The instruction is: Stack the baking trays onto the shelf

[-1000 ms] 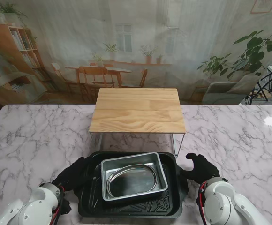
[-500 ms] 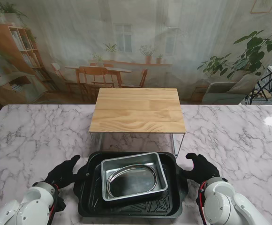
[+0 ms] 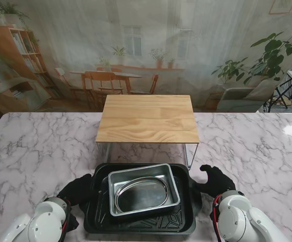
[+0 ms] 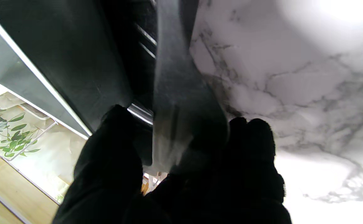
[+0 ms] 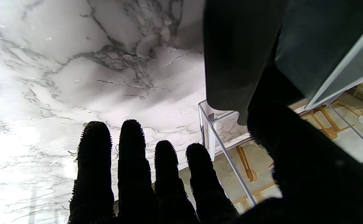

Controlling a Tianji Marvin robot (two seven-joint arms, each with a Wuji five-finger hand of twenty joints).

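**Left hand on the tray rim as stack waits in front of the shelf**

Half a second ago my left hand [image 3: 78, 189] was spread wider, its thumb still at the rim of the black baking tray [image 3: 141, 222]; now it has closed in again, and the left wrist view shows the thumb [image 4: 113, 149] on one face of the tray's left lip and the other fingers [image 4: 250, 146] on the opposite face, pinching it. My right hand [image 3: 215, 180] has not moved: its thumb [image 5: 293, 149] lies against the tray's right rim while the four fingers [image 5: 131, 155] stand straight and slightly parted over bare marble, gripping nothing that I can see.

I count three trays, nested: the black one, a rectangular silver tray [image 3: 143, 189] sitting askew inside it, and an oval silver dish [image 3: 142, 194] inside that. All three lie between my two hands on the marble table [image 3: 40, 146], only the black one touching my hands. One wooden-topped shelf [image 3: 147, 118] on wire legs stands beyond the fingertips, farther from me, its top bare.

No brand, label or writing is legible anywhere.
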